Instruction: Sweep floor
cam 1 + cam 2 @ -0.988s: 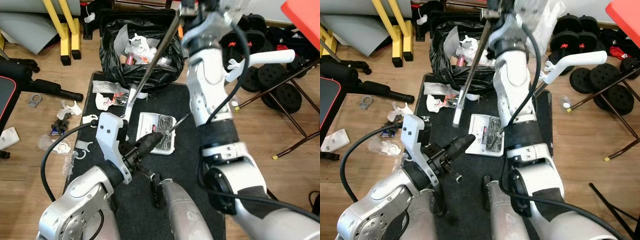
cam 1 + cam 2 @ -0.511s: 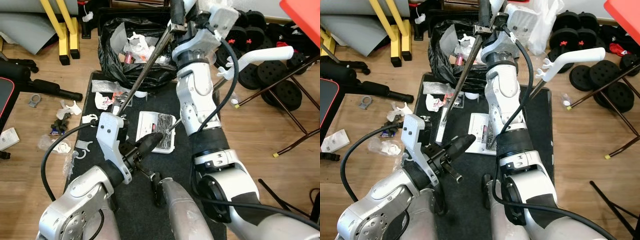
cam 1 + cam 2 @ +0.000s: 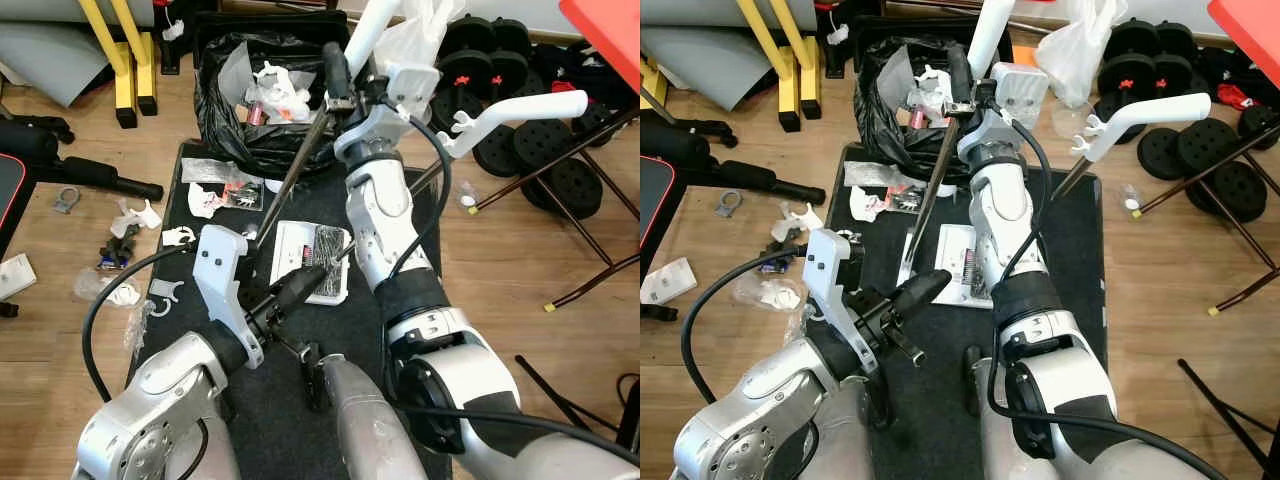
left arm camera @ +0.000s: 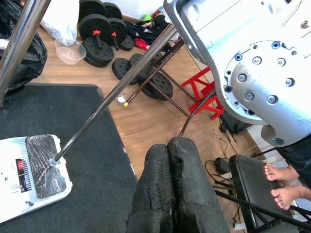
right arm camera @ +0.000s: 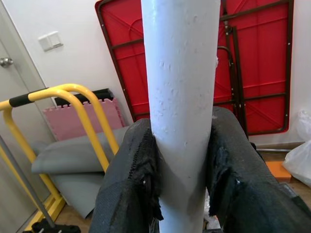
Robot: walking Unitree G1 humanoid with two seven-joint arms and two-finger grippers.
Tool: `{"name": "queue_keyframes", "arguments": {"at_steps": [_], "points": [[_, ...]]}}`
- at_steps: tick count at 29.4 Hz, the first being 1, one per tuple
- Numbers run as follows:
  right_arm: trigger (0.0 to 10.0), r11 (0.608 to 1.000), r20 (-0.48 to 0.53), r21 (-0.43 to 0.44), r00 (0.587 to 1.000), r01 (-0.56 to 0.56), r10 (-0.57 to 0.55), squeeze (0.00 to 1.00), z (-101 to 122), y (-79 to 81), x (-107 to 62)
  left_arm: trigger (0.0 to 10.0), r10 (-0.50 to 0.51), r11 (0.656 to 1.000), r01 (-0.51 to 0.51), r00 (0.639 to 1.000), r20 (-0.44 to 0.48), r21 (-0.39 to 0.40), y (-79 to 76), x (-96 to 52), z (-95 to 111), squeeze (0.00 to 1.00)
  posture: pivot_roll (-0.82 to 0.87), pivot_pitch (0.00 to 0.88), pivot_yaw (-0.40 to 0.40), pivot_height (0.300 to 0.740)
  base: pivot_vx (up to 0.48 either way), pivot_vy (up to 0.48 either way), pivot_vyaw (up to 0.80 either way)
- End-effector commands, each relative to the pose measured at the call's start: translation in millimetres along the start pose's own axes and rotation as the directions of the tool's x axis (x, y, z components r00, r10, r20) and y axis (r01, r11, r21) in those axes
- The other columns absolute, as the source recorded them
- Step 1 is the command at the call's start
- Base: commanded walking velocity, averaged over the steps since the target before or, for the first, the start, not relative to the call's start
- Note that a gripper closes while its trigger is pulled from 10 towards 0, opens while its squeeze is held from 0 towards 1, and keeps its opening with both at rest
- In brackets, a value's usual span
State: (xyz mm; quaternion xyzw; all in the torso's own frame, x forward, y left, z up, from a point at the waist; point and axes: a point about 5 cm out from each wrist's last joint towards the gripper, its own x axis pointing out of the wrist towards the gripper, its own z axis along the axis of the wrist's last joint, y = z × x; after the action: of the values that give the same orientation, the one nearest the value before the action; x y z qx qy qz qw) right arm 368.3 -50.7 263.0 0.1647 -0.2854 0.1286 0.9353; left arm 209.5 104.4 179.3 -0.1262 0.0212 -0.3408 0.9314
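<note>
Here the right gripper [image 3: 962,72] clamps a thick white broom handle [image 5: 181,97], matte and round; its long axis runs steeply up past the gripper, the thin steel shaft [image 3: 290,180] slanting down from it toward the left arm. The left gripper [image 3: 300,284], its padded black fingers pressed shut on nothing, hangs just beside the white dustpan [image 3: 300,262] on the black rubber mat [image 3: 400,215]. The crinkled black rubbish bag [image 3: 225,110] lies beyond both.
</note>
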Motion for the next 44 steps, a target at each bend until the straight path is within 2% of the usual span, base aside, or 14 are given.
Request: {"name": "queue_keyframes", "arguments": {"at_steps": [1,10,16,20,21,22,25,29,37,39,43,44], "points": [[10.0,0.999,0.024,0.041,1.000,-0.007,0.006,0.00,-6.4,10.0,-9.6,10.0,-0.019,1.000,0.018,1.000,-0.010,-0.024,-5.5,-3.0,-2.0,0.00,-0.14,0.418,-0.173,0.740,0.000,0.000,0.00],[10.0,0.999,0.038,0.039,0.999,-0.022,0.021,0.00,-6.9,10.3,-11.2,10.0,-0.019,1.000,0.018,1.000,-0.010,-0.022,-5.5,-2.9,-1.7,0.00,-0.14,0.418,-0.173,0.740,0.000,0.000,0.00],[10.0,0.976,0.058,0.216,0.998,0.015,-0.028,0.00,3.3,15.1,-0.8,10.0,-0.019,1.000,0.019,1.000,-0.010,-0.023,-5.0,-2.6,-1.5,0.00,-0.14,0.418,-0.170,0.740,0.000,0.000,0.00],[10.0,0.973,0.052,0.231,0.998,0.023,-0.036,0.00,3.2,15.3,2.0,10.0,-0.020,1.000,0.019,1.000,-0.010,-0.023,-5.1,-2.5,-1.5,0.00,-0.14,0.418,-0.170,0.740,0.000,0.000,0.00],[10.0,0.983,0.002,0.184,1.000,0.022,-0.023,0.00,-7.9,14.8,-2.7,10.0,-0.019,1.000,0.019,1.000,-0.010,-0.024,-5.0,-2.5,-1.4,0.00,-0.14,0.418,-0.170,0.740,0.000,0.000,0.00],[10.0,0.983,0.002,0.184,1.000,0.022,-0.023,0.00,-7.9,14.8,-2.7,10.0,-0.019,1.000,0.019,1.000,-0.010,-0.024,-5.0,-2.5,-1.4,0.00,-0.14,0.418,-0.170,0.740,0.000,0.000,0.00],[10.0,0.997,-0.065,0.072,0.997,-0.042,0.047,0.00,-27.4,14.0,-17.7,10.0,-0.019,0.999,0.019,1.000,-0.008,-0.026,-5.7,-2.5,-1.2,0.00,-0.15,0.421,-0.177,0.740,0.000,0.000,0.00],[10.0,1.000,-0.112,0.001,0.994,-0.021,0.021,0.00,-35.8,5.2,-24.4,10.0,-0.019,0.999,0.019,1.000,-0.006,-0.027,-6.1,-2.3,-0.8,0.00,-0.15,0.422,-0.177,0.740,0.000,0.000,0.00],[10.0,0.996,-0.061,-0.066,0.997,-0.052,0.048,0.00,-23.0,-1.0,-16.6,10.0,-0.021,0.999,0.020,1.000,-0.004,-0.028,-6.1,-2.3,-0.7,0.00,-0.15,0.422,-0.177,0.740,0.000,0.000,0.00],[10.0,0.992,0.008,-0.114,0.998,-0.059,0.061,0.00,-5.2,-2.3,-5.3,10.0,-0.020,0.999,0.020,1.000,-0.004,-0.027,-5.1,-1.4,-1.0,0.00,-0.15,0.416,-0.177,0.740,0.000,0.000,0.00],[10.0,0.989,0.040,-0.135,0.997,-0.060,0.066,0.00,2.7,-2.4,-0.2,10.0,-0.019,0.999,0.019,1.000,-0.004,-0.026,-4.9,-1.3,-1.0,0.00,-0.15,0.416,-0.177,0.740,0.000,0.000,0.00],[10.0,0.987,0.075,-0.151,0.994,-0.061,0.073,0.00,12.2,-1.8,5.8,10.0,-0.019,1.000,0.019,1.000,-0.003,-0.026,-4.4,-1.1,-1.2,0.00,-0.15,0.413,-0.176,0.740,0.000,0.000,0.00]]}}
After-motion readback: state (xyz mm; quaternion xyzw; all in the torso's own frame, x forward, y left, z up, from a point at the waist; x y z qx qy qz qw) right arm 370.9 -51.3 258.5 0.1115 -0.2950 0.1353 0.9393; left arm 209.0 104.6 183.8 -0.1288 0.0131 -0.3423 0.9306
